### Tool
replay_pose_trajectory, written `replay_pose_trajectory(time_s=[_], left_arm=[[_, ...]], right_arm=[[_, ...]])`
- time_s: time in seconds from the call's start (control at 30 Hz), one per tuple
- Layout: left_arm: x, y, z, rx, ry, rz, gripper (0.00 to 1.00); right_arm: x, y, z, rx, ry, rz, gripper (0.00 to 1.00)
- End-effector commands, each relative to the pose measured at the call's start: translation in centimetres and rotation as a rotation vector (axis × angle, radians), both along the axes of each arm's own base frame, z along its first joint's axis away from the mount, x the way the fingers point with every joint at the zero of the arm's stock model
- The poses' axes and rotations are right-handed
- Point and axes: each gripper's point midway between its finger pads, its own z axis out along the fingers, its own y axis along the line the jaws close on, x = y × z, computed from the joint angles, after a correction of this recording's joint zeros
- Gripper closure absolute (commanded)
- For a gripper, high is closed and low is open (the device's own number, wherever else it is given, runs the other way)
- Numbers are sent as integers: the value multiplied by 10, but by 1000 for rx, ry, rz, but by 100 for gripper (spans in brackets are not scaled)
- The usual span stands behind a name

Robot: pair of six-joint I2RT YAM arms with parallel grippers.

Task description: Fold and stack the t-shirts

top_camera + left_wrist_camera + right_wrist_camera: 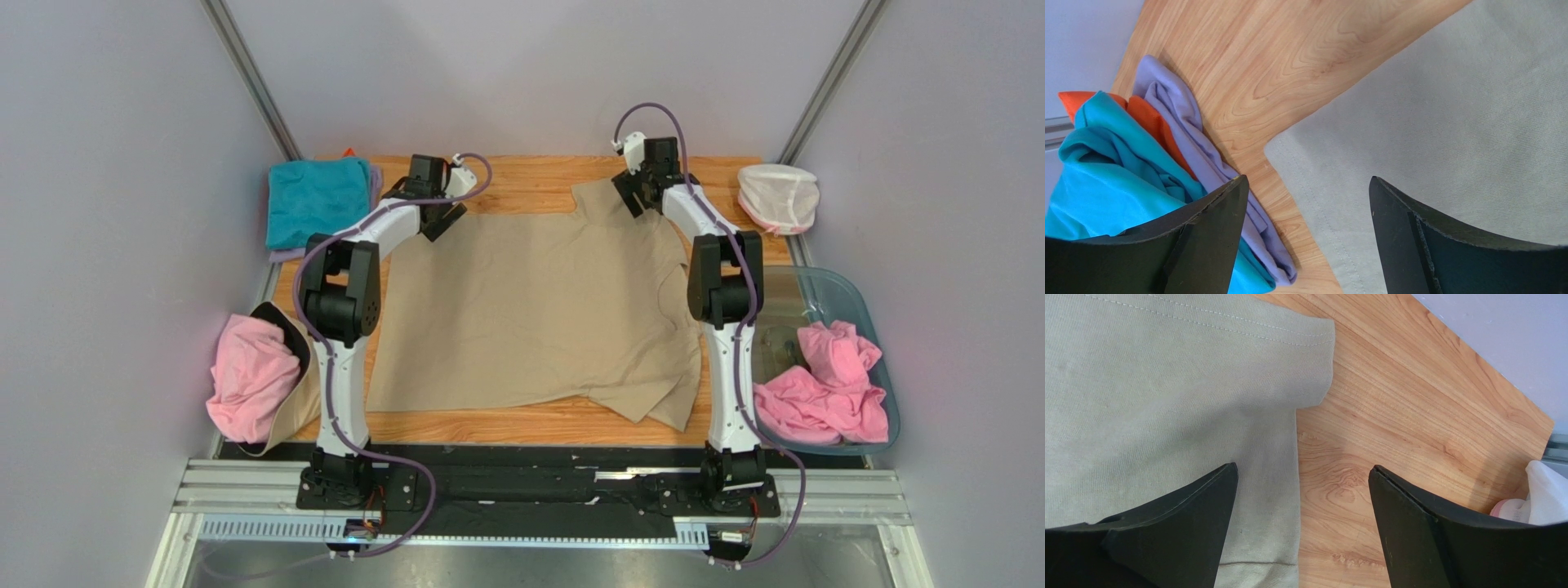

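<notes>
From above, the tan t-shirt (528, 306) lies spread flat mid-table, unfolded; one teal t-shirt (317, 200) sits folded far-left, pink t-shirts (834, 392) crumpled. Left wrist: your left gripper (1309, 178) gapes wide, empty, over the tan shirt's corner. Right wrist: your right gripper (1303, 467), equally wide and empty, hovers by its sleeve.

Light wood-grain table (528, 174) fills centre. Plain pale lilac-grey walls (111, 184) at 9, 12 and 3 o'clock. Slanted metal post (248, 71) at 11 o'clock, second post (838, 67) at 1. Aluminium rail (846, 500) along 6 o'clock edge. Soft even light.
</notes>
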Motion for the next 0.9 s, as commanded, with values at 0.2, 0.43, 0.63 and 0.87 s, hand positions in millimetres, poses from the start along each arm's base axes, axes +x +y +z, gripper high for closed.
replay_pose_trajectory(time_s=[0.2, 0.43, 0.63, 0.87], left_arm=[[24, 7, 3, 124, -57, -23, 21], [34, 9, -4, 160, -59, -31, 22], [47, 9, -5, 175, -76, -26, 22], [66, 6, -7, 184, -93, -23, 22]], right_arm=[[12, -8, -7, -109, -55, 20, 17], [19, -17, -11, -163, -67, 11, 17], [26, -23, -9, -194, -84, 1, 17], [35, -29, -9, -232, -101, -3, 16]])
